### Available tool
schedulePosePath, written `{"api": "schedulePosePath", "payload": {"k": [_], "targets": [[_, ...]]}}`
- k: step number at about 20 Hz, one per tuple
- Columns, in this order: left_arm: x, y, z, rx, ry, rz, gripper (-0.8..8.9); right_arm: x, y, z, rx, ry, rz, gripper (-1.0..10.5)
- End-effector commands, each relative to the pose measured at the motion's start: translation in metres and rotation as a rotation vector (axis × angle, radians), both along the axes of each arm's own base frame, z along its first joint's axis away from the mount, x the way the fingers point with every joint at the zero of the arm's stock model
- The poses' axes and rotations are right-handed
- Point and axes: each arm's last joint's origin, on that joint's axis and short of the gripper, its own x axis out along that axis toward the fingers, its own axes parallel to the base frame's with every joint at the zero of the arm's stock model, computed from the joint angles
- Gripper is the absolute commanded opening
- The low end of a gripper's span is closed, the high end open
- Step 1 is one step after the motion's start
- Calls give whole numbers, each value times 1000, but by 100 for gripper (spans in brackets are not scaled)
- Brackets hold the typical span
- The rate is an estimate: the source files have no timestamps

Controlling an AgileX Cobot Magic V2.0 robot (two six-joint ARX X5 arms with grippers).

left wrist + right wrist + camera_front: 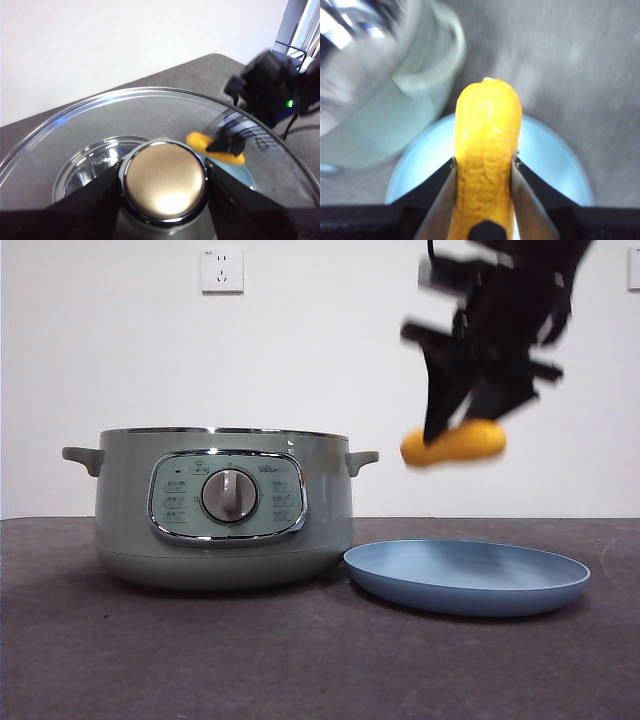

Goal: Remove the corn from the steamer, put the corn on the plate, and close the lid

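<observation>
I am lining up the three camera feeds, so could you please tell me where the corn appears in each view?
Front view: the corn hangs in the air at right, held by the right gripper, above the plate.
Left wrist view: seen through the glass lid, beside its knob, with the plate below.
Right wrist view: centre, clamped between the fingers, over the plate.
Shared landmark: the plate.

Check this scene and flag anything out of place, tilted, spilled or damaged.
Nothing stands out. The steamer sits upright and lidless, because the left gripper holds the lid by its knob. The right gripper carries the corn above the plate, which lies flat. No spill or damage shows.
</observation>
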Motion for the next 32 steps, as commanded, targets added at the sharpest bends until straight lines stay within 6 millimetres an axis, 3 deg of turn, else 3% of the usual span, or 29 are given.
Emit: {"api": "schedulePosePath", "payload": {"k": [1,8,14,16,18,20,21,26,32], "targets": [[-2,1,11,-37,-75,-8,-8,-8,-4,-38,32,30,-16,-12],[2,-1,10,-34,-66,-8,-8,-15,-17,-93,53,13,-62,-12],[2,-1,10,-36,-64,-7,-8,-11,-16,-112,38,52,-64,-9],[3,-1,9,-35,-62,-6,-8,-10,-16,-111,41,52,-66,107],[6,-2,8,-32,-54,-6,-8,-11,-16,-109,46,48,-73,308],[11,-5,6,-24,-42,-8,-8,-11,-16,-104,53,34,-73,479],[14,-5,5,-21,-35,-8,-8,-12,-16,-100,58,26,-75,511],[32,-12,3,-22,-46,-9,-8,-25,-21,-59,95,-70,-74,512],[79,-30,-19,30,3,-26,-8,-74,-40,18,166,-241,-68,510]]}}
